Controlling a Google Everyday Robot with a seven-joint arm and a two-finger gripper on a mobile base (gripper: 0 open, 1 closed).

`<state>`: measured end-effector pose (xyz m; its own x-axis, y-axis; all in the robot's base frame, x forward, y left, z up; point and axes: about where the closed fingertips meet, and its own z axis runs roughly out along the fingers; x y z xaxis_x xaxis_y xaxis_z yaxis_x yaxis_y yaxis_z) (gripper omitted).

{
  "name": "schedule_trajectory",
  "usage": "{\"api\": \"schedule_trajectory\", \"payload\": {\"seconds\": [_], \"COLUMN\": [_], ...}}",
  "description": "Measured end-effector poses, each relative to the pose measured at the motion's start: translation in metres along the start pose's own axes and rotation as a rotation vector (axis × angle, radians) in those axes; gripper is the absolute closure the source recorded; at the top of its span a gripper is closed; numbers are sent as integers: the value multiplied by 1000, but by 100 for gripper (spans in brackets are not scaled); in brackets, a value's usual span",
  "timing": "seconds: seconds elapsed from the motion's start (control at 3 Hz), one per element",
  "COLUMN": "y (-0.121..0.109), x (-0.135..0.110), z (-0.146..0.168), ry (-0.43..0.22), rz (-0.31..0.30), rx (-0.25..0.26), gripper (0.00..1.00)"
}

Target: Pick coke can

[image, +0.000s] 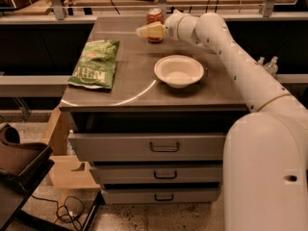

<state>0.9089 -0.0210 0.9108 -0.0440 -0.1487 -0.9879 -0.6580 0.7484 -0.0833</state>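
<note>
The coke can (154,16), red with a silver top, stands upright at the far edge of the metal counter (134,88). My gripper (148,31) reaches in from the right on its white arm and sits right in front of the can, hiding the can's lower part. The pale fingertips point left at the can's left side. I cannot tell whether they touch the can.
A white bowl (179,71) sits on the counter right of the middle, under my arm. A green chip bag (94,63) lies flat at the left. Drawers (164,147) stand below the counter's front edge. A rail runs behind the counter.
</note>
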Motion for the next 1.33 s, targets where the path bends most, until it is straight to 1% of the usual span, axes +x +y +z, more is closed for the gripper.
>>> {"api": "schedule_trajectory", "payload": {"seconds": [0.67,1.0,1.33], "y": [3,5,8], "x": [2,4,5], "z": [21,29,32], "ry": [-20,-22,-21], "rz": [26,41,41], "rx": [-18,-17,-21], "gripper": [0,18,43]}}
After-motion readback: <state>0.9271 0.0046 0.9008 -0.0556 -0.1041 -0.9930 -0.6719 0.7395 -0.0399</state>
